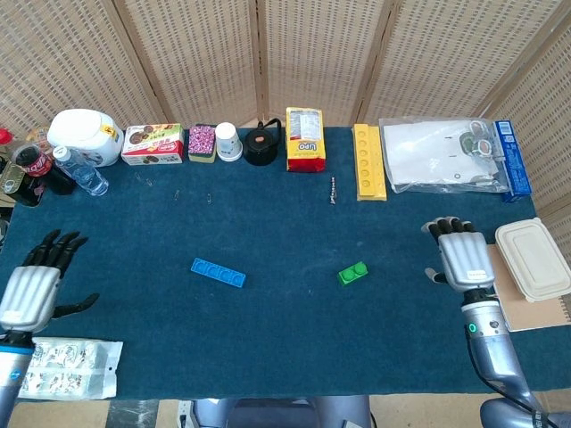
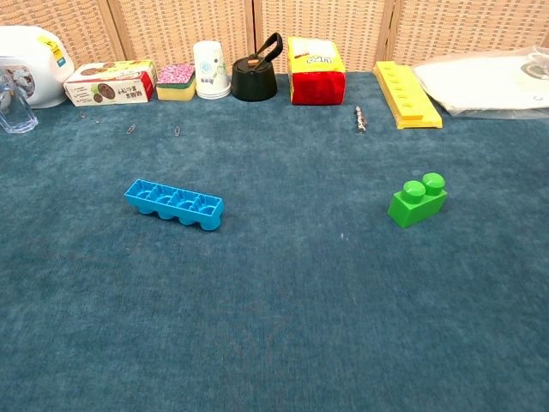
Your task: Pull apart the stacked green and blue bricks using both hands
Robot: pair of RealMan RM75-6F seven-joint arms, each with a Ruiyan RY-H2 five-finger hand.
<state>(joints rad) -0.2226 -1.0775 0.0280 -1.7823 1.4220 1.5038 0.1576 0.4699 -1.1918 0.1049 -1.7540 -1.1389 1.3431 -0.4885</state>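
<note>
Hands (image 1: pixel 32 287) (image 1: pixel 460 255) both spread, holding nothing; blue brick (image 2: pixel 173 204) hollow-side up, green brick (image 2: pixel 417 200) studs up

The table (image 1: pixel 285 348) is wearing a dark blue cloth. A blue brick (image 1: pixel 218 273) is lying hollow side up, and a green brick (image 1: pixel 352 273) is sitting well apart. Boxes, a cup (image 1: pixel 228 141) and a yellow tray (image 1: pixel 368 160) are lining the far edge.
</note>
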